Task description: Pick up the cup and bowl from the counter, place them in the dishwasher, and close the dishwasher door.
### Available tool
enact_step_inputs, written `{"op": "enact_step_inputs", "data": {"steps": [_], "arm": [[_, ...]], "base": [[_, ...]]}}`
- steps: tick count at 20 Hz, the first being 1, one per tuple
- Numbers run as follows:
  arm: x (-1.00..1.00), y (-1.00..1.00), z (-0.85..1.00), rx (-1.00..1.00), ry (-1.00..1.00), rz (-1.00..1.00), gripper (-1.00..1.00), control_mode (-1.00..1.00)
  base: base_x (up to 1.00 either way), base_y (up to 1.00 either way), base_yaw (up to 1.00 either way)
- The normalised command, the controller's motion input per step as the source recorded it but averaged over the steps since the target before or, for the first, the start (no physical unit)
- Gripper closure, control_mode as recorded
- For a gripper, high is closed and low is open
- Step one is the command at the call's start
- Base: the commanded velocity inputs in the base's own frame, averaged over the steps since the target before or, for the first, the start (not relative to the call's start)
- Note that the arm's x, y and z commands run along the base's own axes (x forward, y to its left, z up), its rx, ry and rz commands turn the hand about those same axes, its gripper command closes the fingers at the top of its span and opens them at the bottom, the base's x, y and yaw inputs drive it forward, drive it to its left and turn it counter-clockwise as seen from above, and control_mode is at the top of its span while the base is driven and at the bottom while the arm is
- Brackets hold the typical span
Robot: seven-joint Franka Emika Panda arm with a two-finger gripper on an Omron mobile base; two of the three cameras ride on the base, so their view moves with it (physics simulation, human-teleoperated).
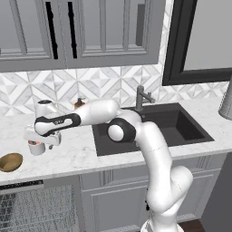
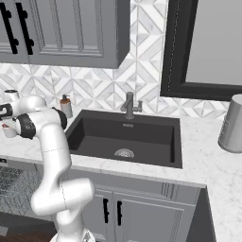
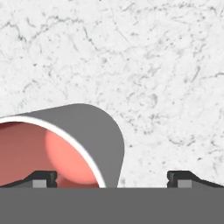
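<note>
The dishwasher (image 1: pixel 38 208) stands open at the near left under the desk (image 1: pixel 72 156), its grey wire rack showing; its door is cut off by the frame edge, so how far it is lowered cannot be told.

On the desk above it, the bowl (image 1: pixel 10 161) sits near the front edge at the far left, well apart from the sink (image 1: pixel 149 127). Just right of the bowl and a little farther back stands the cup (image 3: pixel 65 144), upright on the marble, directly under the hand.

The fingers (image 3: pixel 111 178) are spread as wide as they go and hold nothing. In the hand view one tip sits over the cup's red inside and the other over bare marble beside it, so the right wall lies between them but the cup is off centre.

The likely trouble is this offset: if the hand descends as it is, one tip could land on the rim, or closing could push the cup sideways and tip it, perhaps toward the bowl or the desk edge. A grip on one thin wall may also slip when lifted.

In the left base view the hand covers only the top of the cup; in the right base view it is a small blur at the left edge. The height of the fingers above the rim cannot be judged.
</note>
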Motion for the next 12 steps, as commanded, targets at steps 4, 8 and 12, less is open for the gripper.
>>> {"op": "enact_step_inputs", "data": {"steps": [4,8,12], "arm": [[0.00,0.00,0.00,0.00,0.00,0.00,1.00,-1.00],[0.00,0.00,0.00,0.00,0.00,0.00,1.00,-1.00],[0.00,0.00,0.00,0.00,0.00,0.00,1.00,-1.00]], "base": [[0.00,0.00,0.00],[0.00,0.00,0.00],[0.00,0.00,0.00]]}}
